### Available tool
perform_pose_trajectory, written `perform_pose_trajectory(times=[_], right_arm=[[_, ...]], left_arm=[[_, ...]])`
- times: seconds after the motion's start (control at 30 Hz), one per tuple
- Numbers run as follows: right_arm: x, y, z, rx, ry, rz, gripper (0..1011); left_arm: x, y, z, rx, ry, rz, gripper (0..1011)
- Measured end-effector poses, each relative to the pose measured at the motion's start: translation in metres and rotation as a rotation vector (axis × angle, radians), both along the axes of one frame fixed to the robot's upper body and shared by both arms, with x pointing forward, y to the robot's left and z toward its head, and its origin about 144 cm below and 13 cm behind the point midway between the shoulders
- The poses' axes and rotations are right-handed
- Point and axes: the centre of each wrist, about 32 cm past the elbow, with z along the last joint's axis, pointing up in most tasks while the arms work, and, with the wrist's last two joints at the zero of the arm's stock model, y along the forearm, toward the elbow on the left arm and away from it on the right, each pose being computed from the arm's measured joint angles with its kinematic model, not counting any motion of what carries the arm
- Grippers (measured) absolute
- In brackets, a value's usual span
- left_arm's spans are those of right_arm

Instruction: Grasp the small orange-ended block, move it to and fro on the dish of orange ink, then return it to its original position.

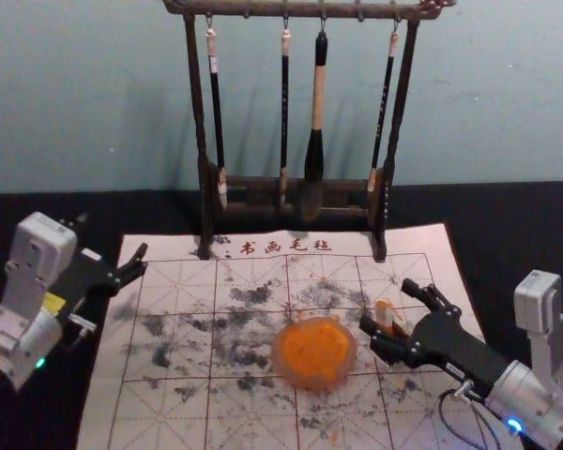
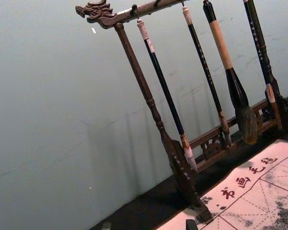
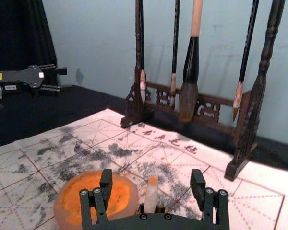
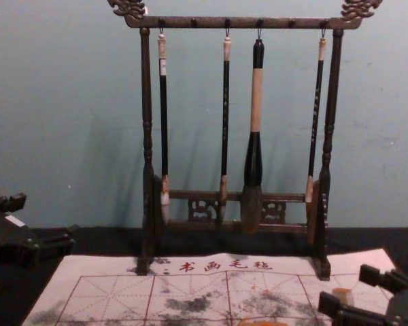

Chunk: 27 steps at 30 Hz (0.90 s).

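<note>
The orange-ended block (image 1: 384,312), right of centre in the head view beside the ink dish (image 1: 279,354), was best pinched low and evenly by the wide-spread right gripper (image 1: 388,306), the left gripper (image 4: 44,221) being idle, wide, at the chest view's left edge

Block: small and slim, pale whitish body (image 3: 151,197) with an orange upper end
Block's pose: upright, orange end on top; the lowest part is hidden in the right wrist view
Block's place: in front of the brush rack (image 4: 147,102), roughly in line with the rack's right foot
Dish: round and shallow, with a pale, translucent-looking rim (image 3: 133,196)
Orange ink: bright orange (image 1: 314,352), spread unevenly over the dish's inside
Dish's pose: flat, open side up
Dish's place: in front of the brush rack, farther from it than the block, between the lines of its two feet
</note>
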Motion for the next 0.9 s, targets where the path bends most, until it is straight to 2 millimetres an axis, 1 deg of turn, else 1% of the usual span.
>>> perform_pose_trajectory(times=[0.13,0.33,0.37,0.4,0.5,0.57,0.63,0.7,0.8,0.87,0.9], right_arm=[[-0.002,0.005,0.004,-0.009,-0.056,-0.023,1002],[-0.005,0.013,0.019,-0.001,-0.165,-0.113,1002],[-0.006,0.014,0.024,0.001,-0.195,-0.163,1002],[-0.006,0.014,0.024,0.001,-0.195,-0.163,1002],[-0.009,0.016,0.033,-0.031,-0.251,-0.306,1002],[-0.011,0.018,0.034,-0.065,-0.26,-0.364,1002],[-0.013,0.018,0.033,-0.124,-0.255,-0.45,1002],[-0.015,0.019,0.031,-0.155,-0.248,-0.491,1002],[-0.019,0.019,0.018,-0.221,-0.201,-0.56,1002],[-0.019,0.018,0.015,-0.231,-0.19,-0.569,1002],[-0.02,0.018,0.01,-0.245,-0.169,-0.582,1003]], left_arm=[[0.0,0.0,0.0,0.0,0.0,0.0,1001],[0.0,0.0,0.0,0.0,0.0,0.0,1001],[0.0,0.0,0.0,0.0,0.0,0.0,1001],[0.0,0.0,0.0,0.0,0.0,0.0,1001],[0.0,0.0,0.0,0.0,0.0,0.0,1001],[0.0,0.0,0.0,0.0,0.0,0.0,1001],[0.0,0.0,0.0,0.0,0.0,0.0,1001],[0.0,0.0,0.0,0.0,0.0,0.0,1001],[0.0,0.0,0.0,0.0,0.0,0.0,1001],[0.0,0.0,0.0,0.0,0.0,0.0,1001],[0.0,0.0,0.0,0.0,0.0,0.0,1001]])
